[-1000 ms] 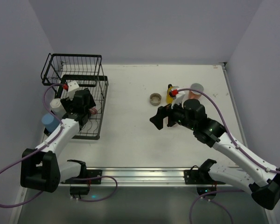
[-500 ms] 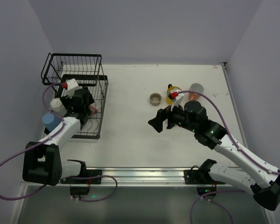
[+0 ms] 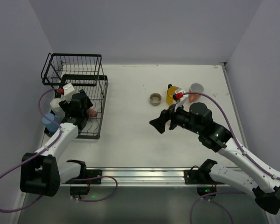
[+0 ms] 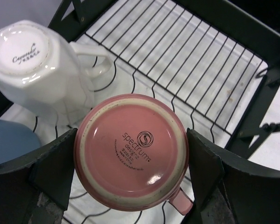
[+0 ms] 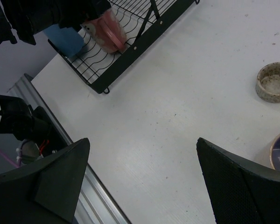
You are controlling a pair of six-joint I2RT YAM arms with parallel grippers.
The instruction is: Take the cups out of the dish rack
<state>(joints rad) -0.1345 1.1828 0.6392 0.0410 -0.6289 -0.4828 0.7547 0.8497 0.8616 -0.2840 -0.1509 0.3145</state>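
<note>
1. In the dish rack [image 3: 74, 100], at the table's [image 3: 130, 140] far-left corner: pink mug [image 4: 133, 151] bottom-up on the lower tray, white mug [image 4: 35, 56] bottom-up just beside it, blue cup [image 3: 50, 122] at the rack's near-left corner.
2. Around the pink mug: left gripper [image 4: 131, 158], jaws pressed to its two sides, grasping it; apparently not yet lifted.
3. Already out, toward the table's far edge, right of centre: beige cup [image 3: 155, 98], yellow cup [image 3: 171, 95], salmon-orange cup [image 3: 196, 88], dark-inside cup. Judged about halfway: four out, three visibly left.
4. Above the table's middle: right gripper [image 3: 159, 124], jaws spread wide, carrying nothing.
5. Only from the left wrist: printed mug bases and jaw contact. Only from the right wrist: pink mug seen sidelong, low in the tray. Only from above: the full count.
</note>
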